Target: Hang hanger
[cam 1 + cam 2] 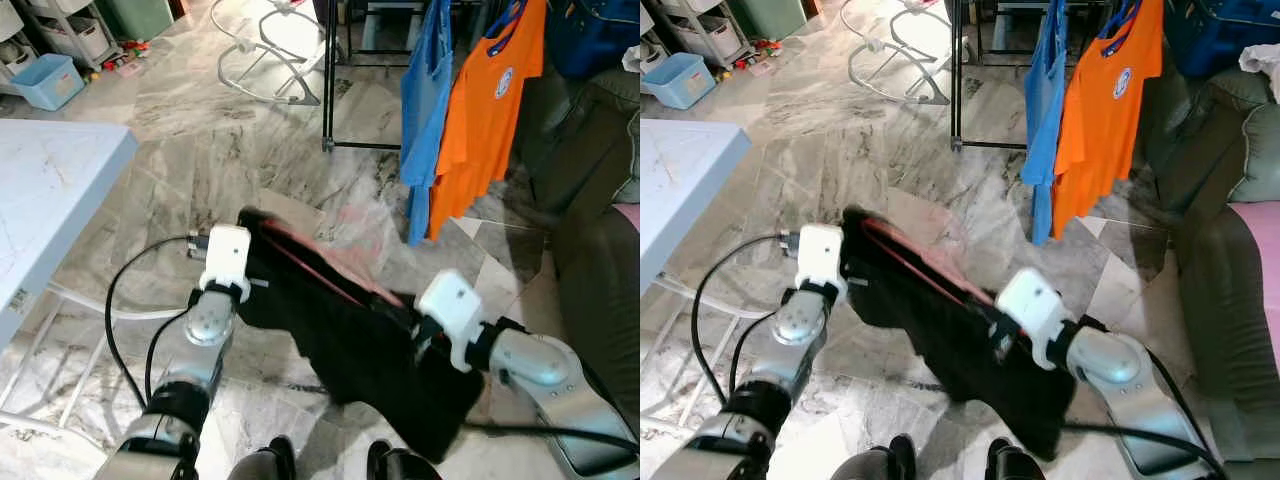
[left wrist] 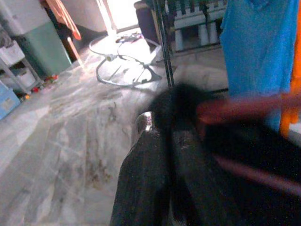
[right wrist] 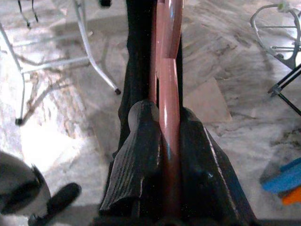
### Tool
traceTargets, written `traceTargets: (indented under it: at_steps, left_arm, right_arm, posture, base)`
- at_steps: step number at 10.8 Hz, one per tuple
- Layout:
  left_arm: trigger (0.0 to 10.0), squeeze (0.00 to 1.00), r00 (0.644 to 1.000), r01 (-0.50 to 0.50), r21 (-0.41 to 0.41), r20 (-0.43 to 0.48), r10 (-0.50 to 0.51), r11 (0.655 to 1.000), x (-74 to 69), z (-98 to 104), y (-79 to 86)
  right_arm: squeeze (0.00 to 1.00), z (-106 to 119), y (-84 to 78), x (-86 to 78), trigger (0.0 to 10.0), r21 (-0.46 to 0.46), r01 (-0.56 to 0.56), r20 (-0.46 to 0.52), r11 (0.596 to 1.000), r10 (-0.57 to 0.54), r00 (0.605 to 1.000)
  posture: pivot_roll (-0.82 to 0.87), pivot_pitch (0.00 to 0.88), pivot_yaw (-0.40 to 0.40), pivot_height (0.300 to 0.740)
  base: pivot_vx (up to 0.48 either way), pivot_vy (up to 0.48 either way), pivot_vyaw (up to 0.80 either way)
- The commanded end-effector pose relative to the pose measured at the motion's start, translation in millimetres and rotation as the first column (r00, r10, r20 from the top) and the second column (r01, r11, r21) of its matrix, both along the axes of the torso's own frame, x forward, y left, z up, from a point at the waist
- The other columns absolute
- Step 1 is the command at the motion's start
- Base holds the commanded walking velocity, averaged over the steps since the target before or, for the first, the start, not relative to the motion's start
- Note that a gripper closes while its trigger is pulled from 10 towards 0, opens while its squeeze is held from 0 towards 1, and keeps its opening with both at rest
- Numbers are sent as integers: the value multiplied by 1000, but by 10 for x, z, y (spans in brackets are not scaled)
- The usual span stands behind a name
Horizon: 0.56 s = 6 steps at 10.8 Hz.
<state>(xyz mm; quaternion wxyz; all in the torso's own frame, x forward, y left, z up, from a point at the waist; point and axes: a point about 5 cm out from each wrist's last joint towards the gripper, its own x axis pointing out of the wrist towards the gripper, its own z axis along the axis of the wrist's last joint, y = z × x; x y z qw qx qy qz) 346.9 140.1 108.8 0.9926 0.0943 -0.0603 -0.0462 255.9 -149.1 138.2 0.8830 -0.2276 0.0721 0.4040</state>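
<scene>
Both end effectors point(image 3: 167, 155) clamping pink hanger point(image 3: 168, 94), black garment point(image 1: 370, 350)

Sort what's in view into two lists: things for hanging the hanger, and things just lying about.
For the job: pink hanger, black garment on it, left gripper, right gripper, clothes rack.

Lying about: blue shirt, orange shirt, white table, blue bin, sofa.

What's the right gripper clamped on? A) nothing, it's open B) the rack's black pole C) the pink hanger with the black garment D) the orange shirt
C: in the right wrist view the right gripper has its fingers shut either side of the pink hanger, with the black garment draped beneath.
</scene>
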Motion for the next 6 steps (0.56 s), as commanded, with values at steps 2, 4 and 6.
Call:
traceTargets:
  at_steps: [2,4,6]
  left_arm:
    - [0,0,997,-72,2,19,72,997,27,40,151]
    - [0,0,994,-105,2,-22,105,994,24,-28,218]
    - [0,0,990,-124,13,-60,125,992,29,-78,279]
  right_arm:
    - [0,-115,-107,-51,10000,-83,-22,-40,996,19,999]
    - [0,21,-207,-87,10000,-51,-63,-57,997,60,997]
    - [0,227,-383,-120,10000,-4,-63,-63,998,63,996]
  posture:
    - [-247,203,101,740]
    - [-249,203,104,740]
    - [-249,203,106,740]
  base:
    - [0,0,0]
    - [0,0,0]
    - [0,0,0]
